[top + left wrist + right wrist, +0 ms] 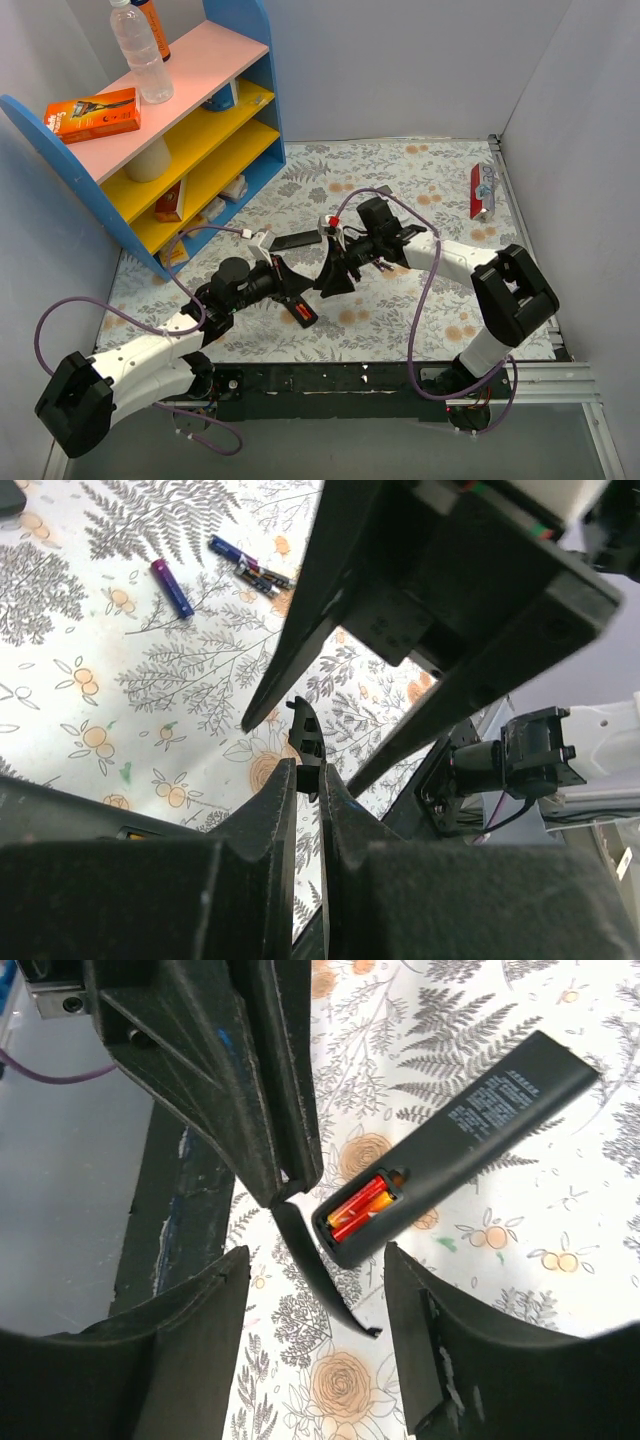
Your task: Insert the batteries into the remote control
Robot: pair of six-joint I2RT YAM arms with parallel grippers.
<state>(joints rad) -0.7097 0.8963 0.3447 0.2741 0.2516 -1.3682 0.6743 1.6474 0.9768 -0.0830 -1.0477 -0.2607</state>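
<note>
Black remote (470,1140) lies back-up on floral cloth (560,1290) between grey walls (400,60), two red batteries (358,1210) in its open end. Three loose batteries (172,588) lie elsewhere. Well above the table, the left gripper (308,780) pinches one thin cover (320,1280); the right gripper (315,1252) gapes around it, not touching.

- The long black plastic remote control (470,1130) lies back up on the flowered tablecloth (560,1290), below my right gripper (315,1257).
- Two red cylindrical batteries (358,1208) sit side by side in its open compartment.
- A thin curved black plastic cover (322,1282) hangs pinched in my left gripper (308,778), between my spread right fingers, well above the table.
- Purple-blue loose batteries (172,587) lie on the cloth beyond my left gripper: one alone, the others bunched together.
</note>
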